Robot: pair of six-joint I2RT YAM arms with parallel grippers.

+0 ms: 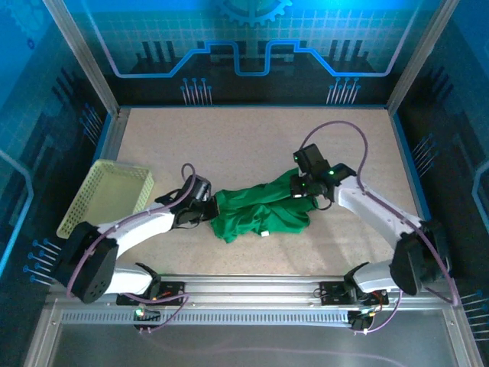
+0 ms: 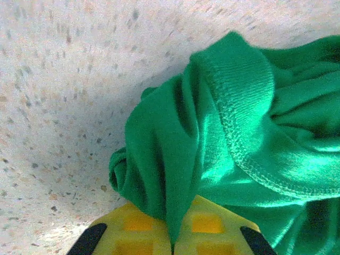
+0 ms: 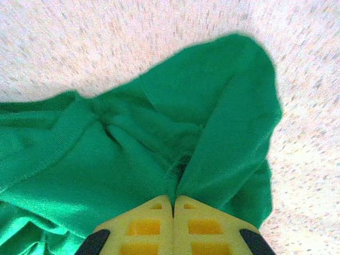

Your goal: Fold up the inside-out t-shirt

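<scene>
Barely begun: the shirt [image 1: 260, 212] lies crumpled on the worktop [image 1: 229, 138] beside the basket [image 1: 111, 191], left claw [image 2: 172, 234] and right claw [image 3: 173, 212] each pinching one end, nothing folded.

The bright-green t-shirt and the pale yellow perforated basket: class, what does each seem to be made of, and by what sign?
The bright-green t-shirt: soft matt knit fabric, perhaps cotton; it bunches in folds, with a stitched ribbed hem. The pale yellow perforated basket: probably rigid moulded plastic, from its even grid of holes and straight rim.
</scene>
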